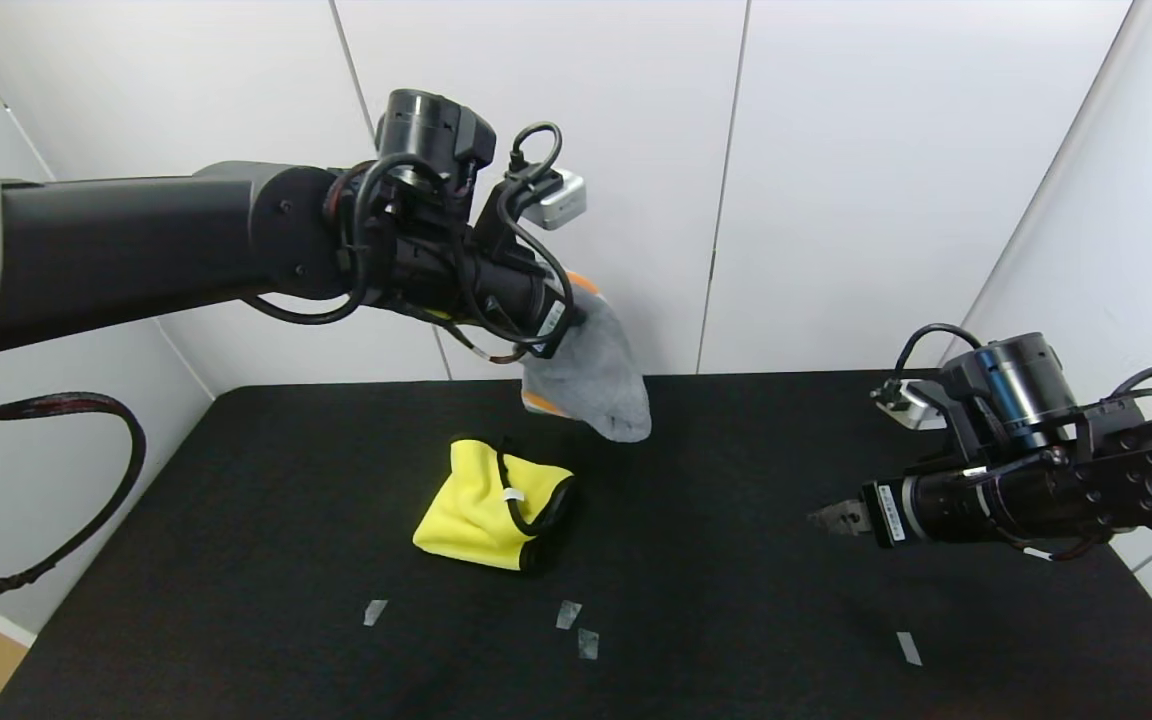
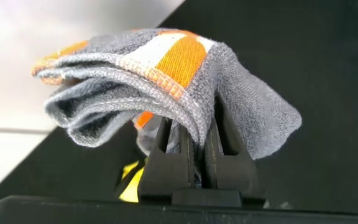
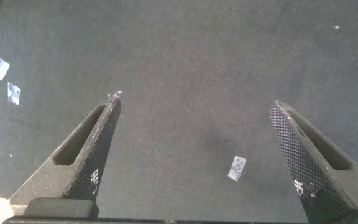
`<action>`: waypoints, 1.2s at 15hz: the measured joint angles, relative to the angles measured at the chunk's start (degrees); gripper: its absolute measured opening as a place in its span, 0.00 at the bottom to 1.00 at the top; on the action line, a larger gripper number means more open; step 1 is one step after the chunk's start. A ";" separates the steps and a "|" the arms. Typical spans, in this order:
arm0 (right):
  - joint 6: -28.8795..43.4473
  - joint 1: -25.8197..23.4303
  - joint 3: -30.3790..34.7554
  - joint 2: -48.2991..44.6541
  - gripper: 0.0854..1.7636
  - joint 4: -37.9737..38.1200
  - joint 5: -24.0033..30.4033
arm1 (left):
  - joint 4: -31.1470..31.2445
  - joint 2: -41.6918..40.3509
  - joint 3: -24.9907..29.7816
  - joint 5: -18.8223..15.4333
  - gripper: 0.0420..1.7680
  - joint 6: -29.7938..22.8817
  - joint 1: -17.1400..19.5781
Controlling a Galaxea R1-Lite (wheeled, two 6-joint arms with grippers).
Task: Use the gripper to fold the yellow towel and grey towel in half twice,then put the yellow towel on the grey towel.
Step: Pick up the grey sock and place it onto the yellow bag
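Note:
The grey towel (image 1: 596,375), bunched and showing its orange-and-white band (image 2: 166,53), hangs in the air above the table's far middle. My left gripper (image 2: 194,134) is shut on it, its fingers pinching the folded layers. The yellow towel (image 1: 486,505) lies crumpled and partly folded on the black table, just in front of and below the grey one; a sliver of the yellow towel (image 2: 131,180) shows under the left fingers. My right gripper (image 1: 831,517) hovers low over the table's right side, open with nothing between its fingers (image 3: 95,146).
The black table (image 1: 736,600) carries small tape marks (image 1: 568,614) near its front and one tape mark (image 3: 236,168) under the right gripper. White wall panels stand behind. The table's right edge runs close to the right arm.

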 joint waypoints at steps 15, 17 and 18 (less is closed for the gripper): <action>-0.07 0.89 0.45 0.26 0.97 -0.04 -0.09 | 19.76 -2.90 2.89 -1.07 0.08 -0.28 6.31; -0.07 0.91 0.54 0.22 0.97 -0.04 -0.11 | 19.43 -2.99 6.05 -1.45 0.08 -0.39 7.12; -0.07 0.96 0.59 0.22 0.97 -0.06 -0.11 | 19.22 -2.88 7.53 -2.44 0.08 -0.79 7.78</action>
